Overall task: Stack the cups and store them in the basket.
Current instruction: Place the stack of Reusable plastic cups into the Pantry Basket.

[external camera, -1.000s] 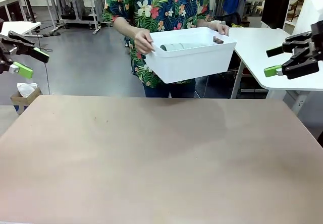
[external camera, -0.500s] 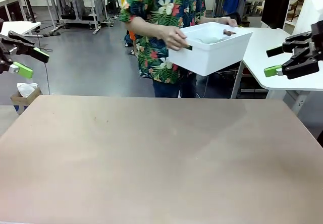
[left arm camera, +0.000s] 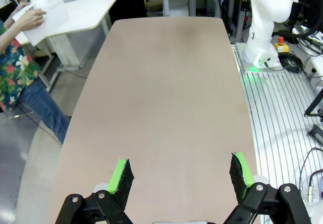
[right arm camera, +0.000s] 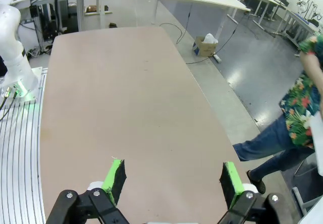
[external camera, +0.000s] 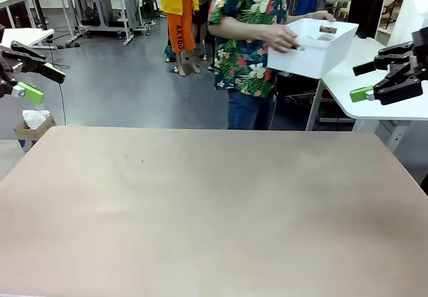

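White plastic basket (external camera: pixel 314 53) is held off the desk (external camera: pixel 207 203) by a person's hand (external camera: pixel 281 37), beyond the desk's far right corner and above a white side table (external camera: pixel 374 76). A brown cup (external camera: pixel 328 29) is seen at the basket's rim; the other cups cannot be made out. The left pincer (external camera: pixel 33 83) is held released off the desk's far left corner, nothing between its pads. The right pincer (external camera: pixel 371 83) is held released off the far right corner, near the basket.
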